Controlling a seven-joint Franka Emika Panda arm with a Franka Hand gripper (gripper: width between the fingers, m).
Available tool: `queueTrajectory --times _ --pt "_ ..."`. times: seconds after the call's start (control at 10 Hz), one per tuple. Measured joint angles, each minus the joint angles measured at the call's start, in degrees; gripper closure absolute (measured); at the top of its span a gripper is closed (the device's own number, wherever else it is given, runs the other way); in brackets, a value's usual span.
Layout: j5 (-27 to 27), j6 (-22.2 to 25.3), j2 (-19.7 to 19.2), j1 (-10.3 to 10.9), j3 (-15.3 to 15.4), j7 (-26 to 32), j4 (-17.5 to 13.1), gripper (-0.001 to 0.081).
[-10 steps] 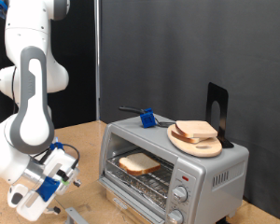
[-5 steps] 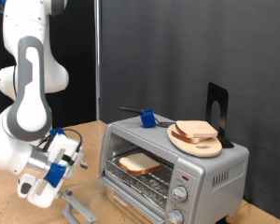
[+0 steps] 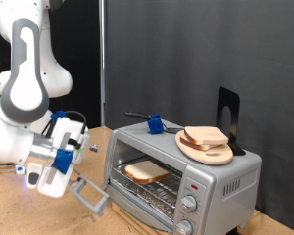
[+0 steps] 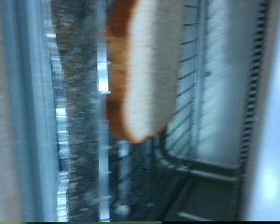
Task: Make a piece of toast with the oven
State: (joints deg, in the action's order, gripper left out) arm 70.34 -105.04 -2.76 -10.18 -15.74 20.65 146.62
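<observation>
One slice, the toast (image 3: pixel 145 172), lies flat on the wire rack (image 3: pixel 147 188) inside the oven (image 3: pixel 182 175), toward the rack's exterior-view left; this placement puts it in the heating cavity, so loading appears complete. The oven stands on the bench (image 3: pixel 20 206). Its door (image 3: pixel 88 195) hangs partly open, hinged at the lower front edge and tilted outward toward the exterior view's left. The gripper (image 3: pixel 76 147) sits just beside the door's upper edge, at the oven's open side (contact with the door cannot be confirmed). The jaws are spread; nothing is visible between them.

On the oven's top rest a round board (image 3: pixel 206 147) carrying further bread (image 3: pixel 204 136), a blue-handled tool (image 3: pixel 153 123) and a black stand (image 3: pixel 228 119).

The exterior view gives the arm's posture, the door angle and the knobs (image 3: pixel 187 204). The wrist view shows none of these; it supplies a blurred close look into the cavity: toast (image 4: pixel 145 65), rack wires (image 4: pixel 182 121) and metal walls
</observation>
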Motion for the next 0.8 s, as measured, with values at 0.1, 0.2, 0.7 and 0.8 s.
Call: queueTrajectory --times 0.1,0.2,0.7,0.8 --pt "0.43 0.76 1.66 0.23 0.63 -0.66 0.55 -0.0002" --pt "1.26 0.91 3.3 0.46 1.29 -1.55 1.17 -0.0002" --pt "7.52 -3.66 10.58 2.94 6.4 -8.81 3.37 -0.0002" --pt "8.29 -5.18 11.77 3.6 7.77 -10.42 3.81 -0.0002"
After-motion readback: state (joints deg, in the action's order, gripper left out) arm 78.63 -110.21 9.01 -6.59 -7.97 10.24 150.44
